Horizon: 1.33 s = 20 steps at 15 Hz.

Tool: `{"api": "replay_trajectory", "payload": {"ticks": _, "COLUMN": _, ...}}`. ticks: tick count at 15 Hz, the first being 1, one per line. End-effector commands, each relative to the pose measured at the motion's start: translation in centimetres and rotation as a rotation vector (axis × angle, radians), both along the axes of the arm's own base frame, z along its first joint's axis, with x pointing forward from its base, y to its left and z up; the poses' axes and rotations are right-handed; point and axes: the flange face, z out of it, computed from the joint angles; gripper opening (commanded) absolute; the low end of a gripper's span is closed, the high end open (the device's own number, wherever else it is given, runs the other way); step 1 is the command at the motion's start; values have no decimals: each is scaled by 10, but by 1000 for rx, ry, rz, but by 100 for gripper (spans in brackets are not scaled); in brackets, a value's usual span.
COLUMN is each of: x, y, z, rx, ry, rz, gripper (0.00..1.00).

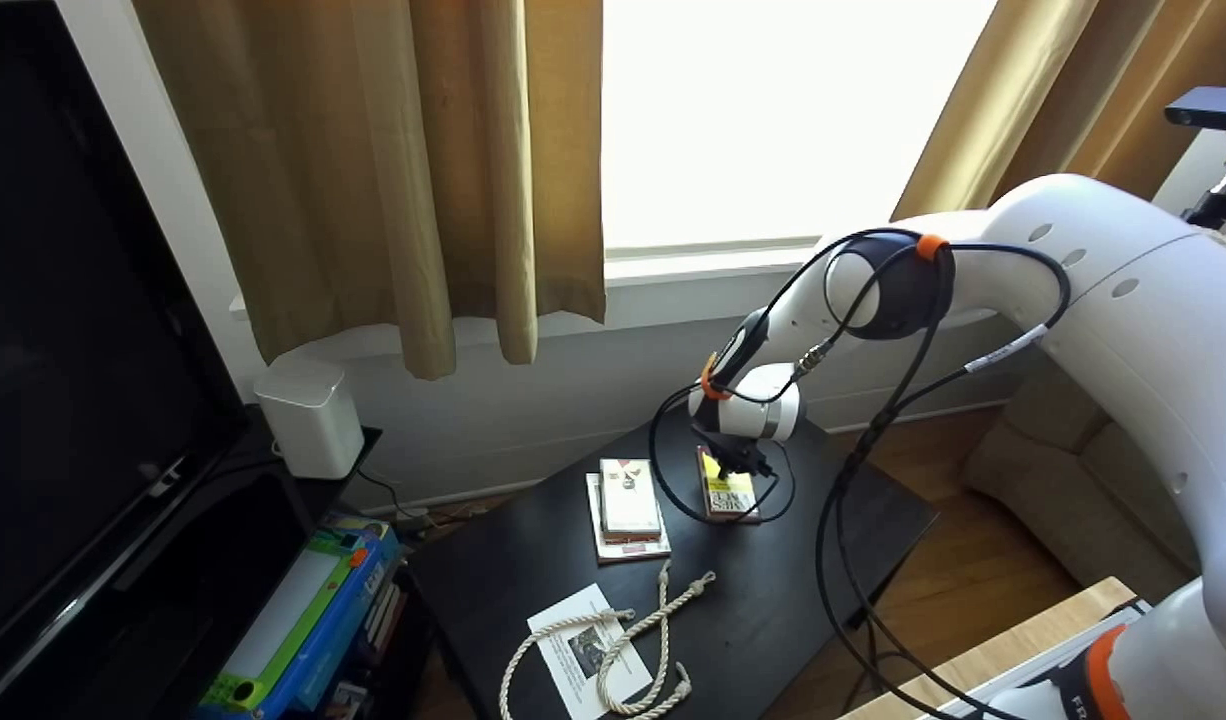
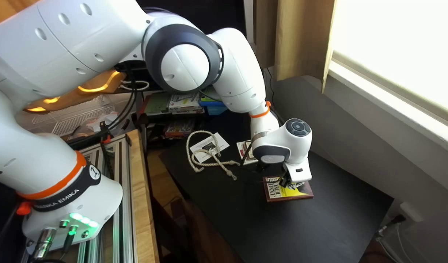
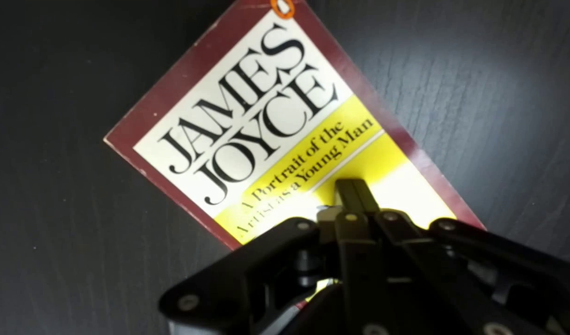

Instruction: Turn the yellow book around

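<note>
The yellow book is a paperback with a maroon border, a white block with "JAMES JOYCE" and a yellow block below. It lies flat on the black table in both exterior views (image 1: 730,503) (image 2: 287,193) and fills much of the wrist view (image 3: 261,116), lying at a slant there. My gripper (image 3: 357,195) is shut, its two fingertips together with nothing between them. They point down over the yellow part of the cover; I cannot tell whether they touch it. The gripper also shows over the book in both exterior views (image 1: 728,472) (image 2: 285,180). It hides the lower part of the cover.
A stack of light books (image 1: 630,497) lies beside the yellow book on the black table (image 1: 763,610). A rope (image 1: 663,630) lies partly over a white printed sheet (image 1: 573,670). The window wall (image 2: 355,135) stands behind the table. Black cables (image 1: 828,540) hang from the arm.
</note>
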Motion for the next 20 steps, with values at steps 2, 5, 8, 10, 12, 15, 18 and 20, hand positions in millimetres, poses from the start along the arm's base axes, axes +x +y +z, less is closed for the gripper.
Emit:
{"api": "replay_trajectory", "payload": {"ticks": 2, "x": -34, "y": -6, "z": -27, "rx": -15, "ry": 93, "rz": -182, "gripper": 0}}
{"api": "replay_trajectory", "payload": {"ticks": 5, "x": -40, "y": -6, "z": -21, "rx": -7, "ry": 98, "rz": -248, "gripper": 0}}
{"api": "replay_trajectory", "payload": {"ticks": 8, "x": -51, "y": -8, "z": -21, "rx": -26, "ry": 120, "rz": -368, "gripper": 0}}
{"api": "replay_trajectory", "payload": {"ticks": 10, "x": -58, "y": -11, "z": -22, "rx": -41, "ry": 131, "rz": -441, "gripper": 0}}
{"api": "replay_trajectory", "payload": {"ticks": 12, "x": -63, "y": -10, "z": -21, "rx": -43, "ry": 135, "rz": -503, "gripper": 0}}
{"api": "replay_trajectory", "payload": {"ticks": 15, "x": -71, "y": -10, "z": -21, "rx": -47, "ry": 158, "rz": -582, "gripper": 0}}
{"api": "replay_trajectory", "payload": {"ticks": 18, "x": -81, "y": -11, "z": -22, "rx": -42, "ry": 176, "rz": -652, "gripper": 0}}
{"api": "replay_trajectory", "payload": {"ticks": 20, "x": -85, "y": -12, "z": -20, "rx": -45, "ry": 164, "rz": -685, "gripper": 0}}
